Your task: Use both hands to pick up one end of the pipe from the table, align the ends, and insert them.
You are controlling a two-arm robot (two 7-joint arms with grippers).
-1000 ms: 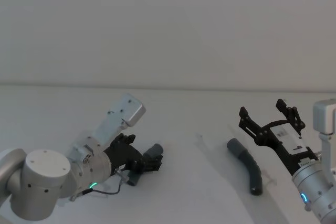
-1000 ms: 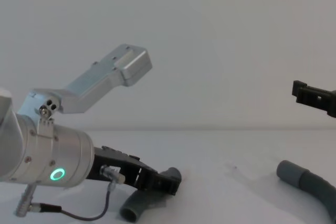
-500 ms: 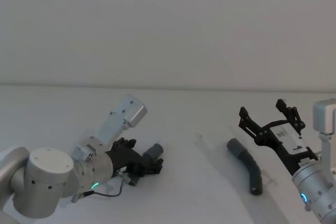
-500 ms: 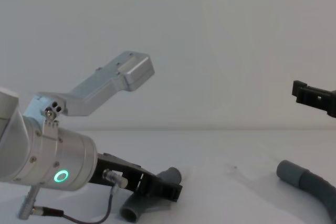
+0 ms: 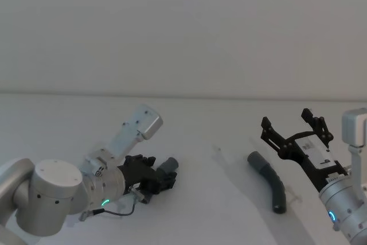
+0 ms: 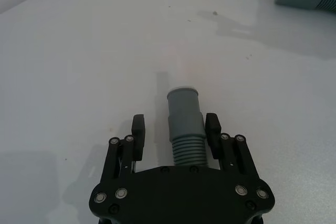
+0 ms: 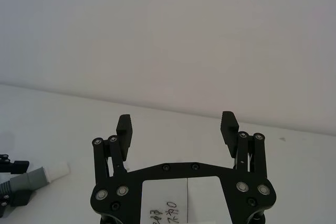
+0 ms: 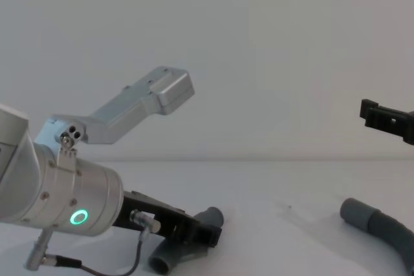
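Note:
One dark grey ribbed pipe piece point(image 5: 168, 168) lies on the white table point(image 5: 218, 216) at the left. Its smooth end point(image 6: 183, 109) has a whitish tip point(image 7: 56, 170). My left gripper point(image 6: 175, 128) is low over the table and straddles this piece just behind the cuff. It is open, and one finger point(image 6: 138, 129) stands clear of the hose. From the chest, the same piece point(image 8: 171, 258) runs under that gripper point(image 8: 204, 232). The other pipe piece point(image 5: 274, 185) lies curved at the right, cuff end point(image 8: 358, 212) toward the middle. My right gripper point(image 5: 287, 119) hangs open and empty above it.
The white table stretches bare between the two pipe pieces and out to a plain grey wall point(image 5: 183, 27) behind. The silver camera arm point(image 8: 139, 105) on my left wrist sticks up above the left piece.
My left gripper has sunk lower and slid a little further along the left pipe piece, still open around it. The right arm and both pieces have not moved.

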